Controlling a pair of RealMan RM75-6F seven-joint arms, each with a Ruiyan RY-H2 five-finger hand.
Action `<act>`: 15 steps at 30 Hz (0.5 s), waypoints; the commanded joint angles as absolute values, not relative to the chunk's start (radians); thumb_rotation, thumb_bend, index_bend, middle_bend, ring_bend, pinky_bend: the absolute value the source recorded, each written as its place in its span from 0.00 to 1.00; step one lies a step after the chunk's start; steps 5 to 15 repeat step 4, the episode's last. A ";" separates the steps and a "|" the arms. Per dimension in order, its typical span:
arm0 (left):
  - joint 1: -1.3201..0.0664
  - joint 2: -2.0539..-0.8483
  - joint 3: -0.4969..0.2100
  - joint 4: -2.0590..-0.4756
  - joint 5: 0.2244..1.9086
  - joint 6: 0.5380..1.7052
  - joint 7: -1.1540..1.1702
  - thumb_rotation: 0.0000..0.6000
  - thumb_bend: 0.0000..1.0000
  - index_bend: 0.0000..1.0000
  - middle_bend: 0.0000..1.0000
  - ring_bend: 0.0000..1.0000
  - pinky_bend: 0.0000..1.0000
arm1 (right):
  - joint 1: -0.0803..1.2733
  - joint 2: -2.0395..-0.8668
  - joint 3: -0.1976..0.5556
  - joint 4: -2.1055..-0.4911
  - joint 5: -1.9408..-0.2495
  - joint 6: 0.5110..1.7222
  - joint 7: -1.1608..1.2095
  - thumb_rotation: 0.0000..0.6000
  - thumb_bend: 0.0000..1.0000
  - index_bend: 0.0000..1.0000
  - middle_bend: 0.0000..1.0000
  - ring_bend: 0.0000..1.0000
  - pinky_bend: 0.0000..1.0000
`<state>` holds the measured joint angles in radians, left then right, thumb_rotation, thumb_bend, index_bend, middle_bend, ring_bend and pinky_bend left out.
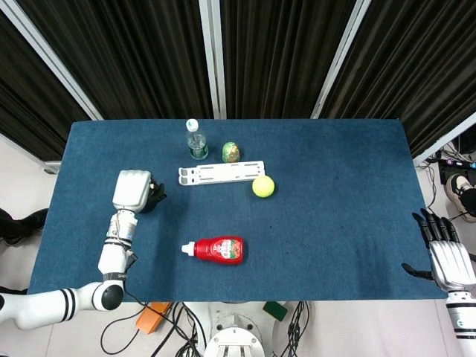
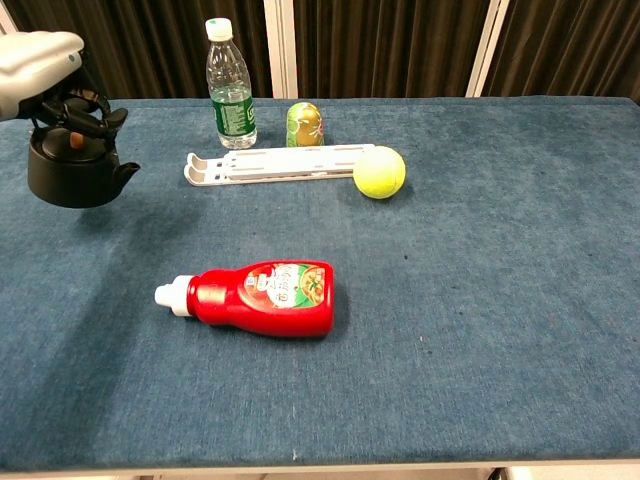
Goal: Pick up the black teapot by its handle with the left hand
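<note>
A blue tabletop [image 1: 335, 171] is carrying every object, with dark curtains hanging behind it. The left hand [image 2: 40, 62] is reaching over the far left of the tabletop and is closing around the handle [image 2: 72, 103] of the black teapot [image 2: 68, 170], its dark fingers [image 2: 95, 120] curling under the arched bail; in the head view the same hand [image 1: 132, 188] is covering most of the pot, so only a dark sliver is showing beside it. The right hand [image 1: 445, 253] is hanging off the near right edge, holding nothing, fingers extended and apart. A red ketchup bottle [image 2: 255, 297] is lying on its side near the middle front, white cap pointing left. A flat white rack [image 2: 275, 161] is lying further back, with a clear water bottle [image 2: 230, 88] standing upright behind its left end, a tennis ball [image 2: 379, 172] resting at its right end, and a small green egg-shaped object [image 2: 305, 124] standing just behind it. As to progress, the grasp on the handle appears complete; whether the teapot is hanging clear of the cloth or is resting lightly on it cannot be told for certain from the chest view, though a shadow beneath it suggests a slight lift. What remains, by this judgement, is confirming a clear, steady raise.
</note>
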<state>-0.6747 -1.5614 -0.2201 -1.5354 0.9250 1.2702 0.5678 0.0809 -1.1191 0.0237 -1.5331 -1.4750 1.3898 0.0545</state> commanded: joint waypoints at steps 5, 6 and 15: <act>-0.672 -1.566 -0.224 -1.528 0.927 1.267 0.570 0.83 0.47 1.00 1.00 1.00 0.59 | 0.080 -1.119 0.024 -1.532 -1.475 1.390 0.055 1.00 0.18 0.00 0.00 0.00 0.00; -0.672 -1.566 -0.224 -1.528 0.927 1.267 0.570 0.83 0.47 1.00 1.00 1.00 0.59 | 0.080 -1.119 0.024 -1.532 -1.475 1.390 0.055 1.00 0.18 0.00 0.00 0.00 0.00; -0.672 -1.566 -0.224 -1.528 0.927 1.267 0.570 0.83 0.47 1.00 1.00 1.00 0.59 | 0.080 -1.119 0.024 -1.532 -1.475 1.390 0.055 1.00 0.18 0.00 0.00 0.00 0.00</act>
